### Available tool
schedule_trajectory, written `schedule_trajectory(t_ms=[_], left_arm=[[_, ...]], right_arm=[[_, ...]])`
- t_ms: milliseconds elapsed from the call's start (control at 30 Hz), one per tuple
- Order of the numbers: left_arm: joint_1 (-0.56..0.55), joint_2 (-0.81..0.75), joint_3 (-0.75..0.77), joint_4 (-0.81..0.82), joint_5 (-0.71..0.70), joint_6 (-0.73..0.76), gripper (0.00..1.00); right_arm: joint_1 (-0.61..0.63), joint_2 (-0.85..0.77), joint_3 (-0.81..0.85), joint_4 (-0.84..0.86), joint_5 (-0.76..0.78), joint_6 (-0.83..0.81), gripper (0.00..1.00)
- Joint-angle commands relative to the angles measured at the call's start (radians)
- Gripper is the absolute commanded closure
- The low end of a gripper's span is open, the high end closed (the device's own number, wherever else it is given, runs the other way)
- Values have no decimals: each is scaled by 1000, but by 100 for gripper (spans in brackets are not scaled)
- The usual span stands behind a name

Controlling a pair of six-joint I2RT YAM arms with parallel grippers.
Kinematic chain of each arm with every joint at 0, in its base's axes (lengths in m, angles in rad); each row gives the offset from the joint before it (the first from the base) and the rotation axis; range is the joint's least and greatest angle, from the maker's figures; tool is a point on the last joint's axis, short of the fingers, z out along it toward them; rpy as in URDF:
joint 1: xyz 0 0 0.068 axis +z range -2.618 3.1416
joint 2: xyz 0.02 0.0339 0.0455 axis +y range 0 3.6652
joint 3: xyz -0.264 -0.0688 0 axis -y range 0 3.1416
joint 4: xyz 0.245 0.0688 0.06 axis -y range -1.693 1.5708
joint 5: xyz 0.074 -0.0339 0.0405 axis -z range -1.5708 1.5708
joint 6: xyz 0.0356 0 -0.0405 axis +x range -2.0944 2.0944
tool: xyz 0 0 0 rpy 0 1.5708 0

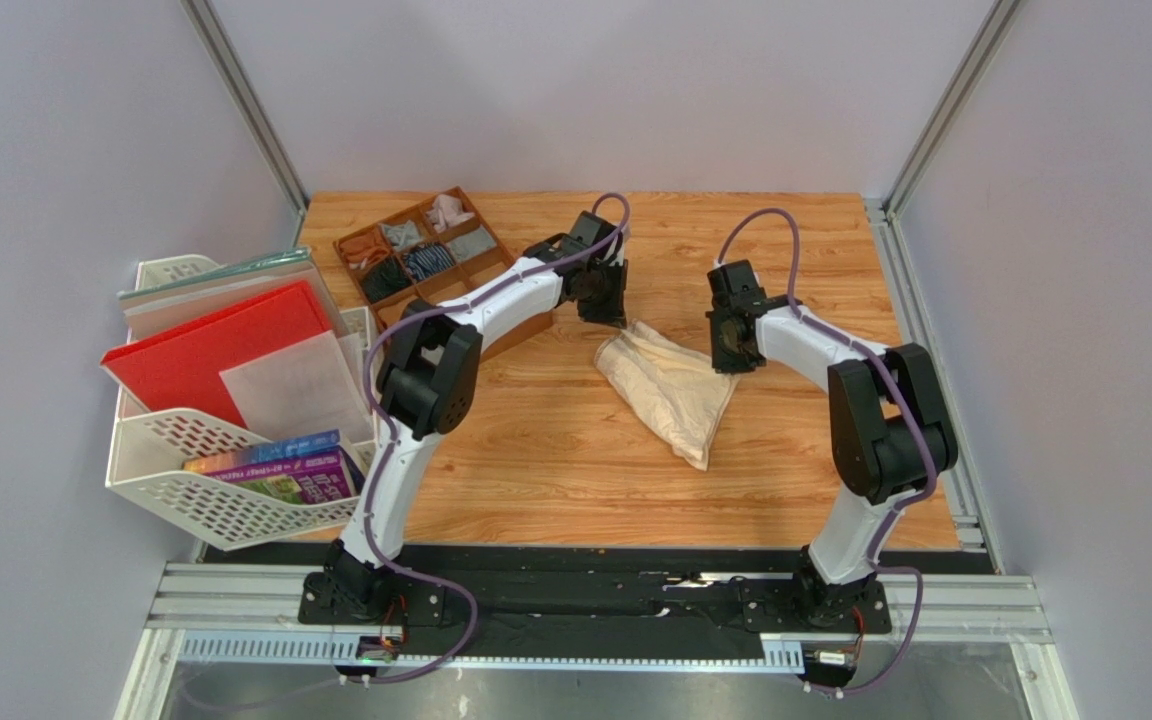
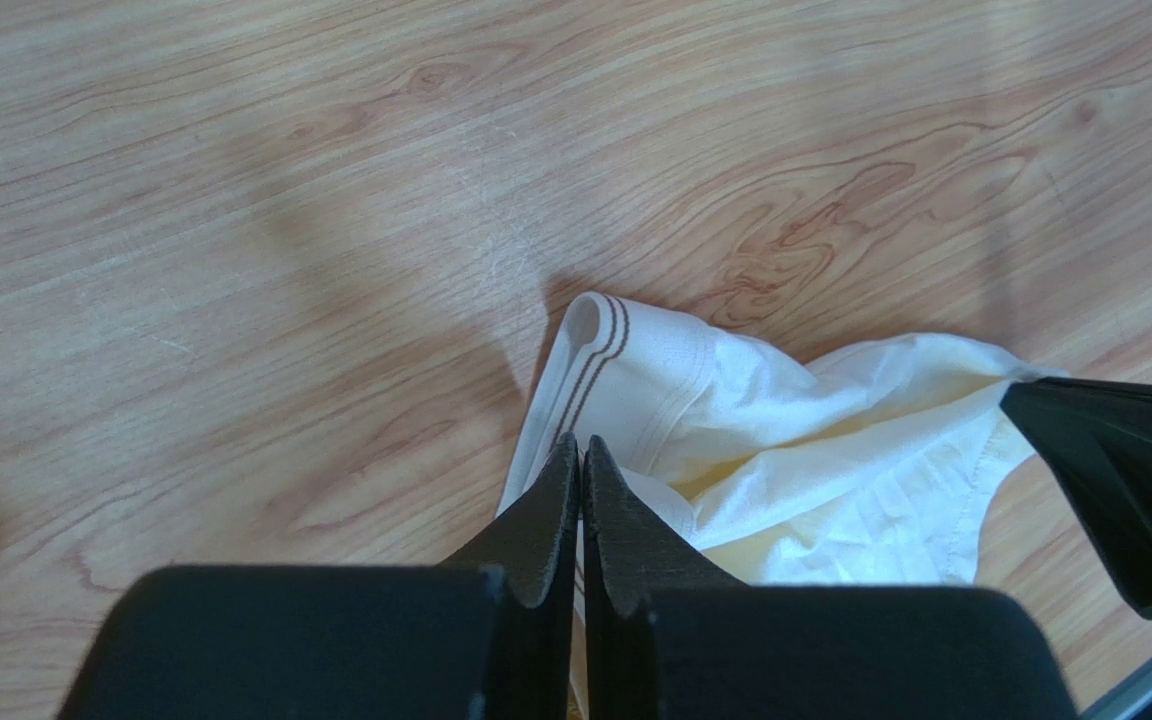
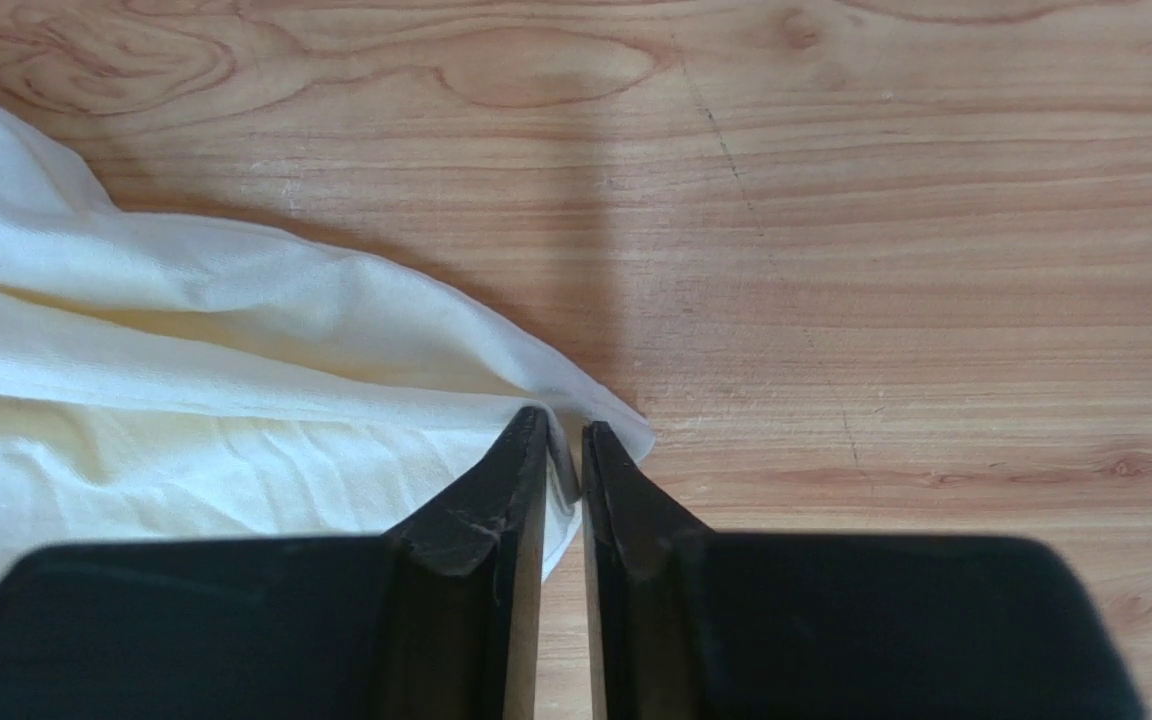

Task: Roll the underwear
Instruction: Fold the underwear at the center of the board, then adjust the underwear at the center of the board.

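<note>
Lying crumpled near the middle of the bench [image 1: 537, 450], the cream-beige underwear [image 1: 668, 383] stretches from its far end, which sits between the two arms, toward the near right. The left gripper [image 2: 582, 447] sits at the far left corner of the cloth, just beside the waistband [image 2: 597, 338] with its two thin brown stripes. Its fingers [image 2: 545, 518] are pressed together with only a hairline between them. The cloth runs under their tips, but whether any of it is pinched cannot be told. The right gripper [image 3: 566, 431] is at the far right corner of the garment. Its fingers [image 3: 485, 503] stand a narrow slit apart, and the pointed cloth corner lies right at their tips, with a sliver of white showing in the slit. Both grippers are low over the wood, close to the fabric and on opposite sides of its far end.
</note>
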Motion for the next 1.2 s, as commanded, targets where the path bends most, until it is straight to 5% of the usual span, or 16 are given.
schedule_trajectory(t_ms=[0, 200, 333, 700, 1167], left_arm=[[-3, 9, 43, -13, -15, 30, 100], [-3, 9, 43, -10, -13, 29, 100], [-2, 8, 44, -10, -10, 29, 100], [-2, 17, 63, -16, -7, 35, 100], [0, 34, 81, -13, -3, 55, 100]], right_arm=[[-6, -27, 35, 30, 13, -29, 77], [-9, -88, 12, 41, -15, -69, 50], [-38, -78, 18, 56, -79, -93, 45], [-137, -25, -6, 106, -374, -112, 46], [-180, 24, -43, 89, -441, -109, 52]])
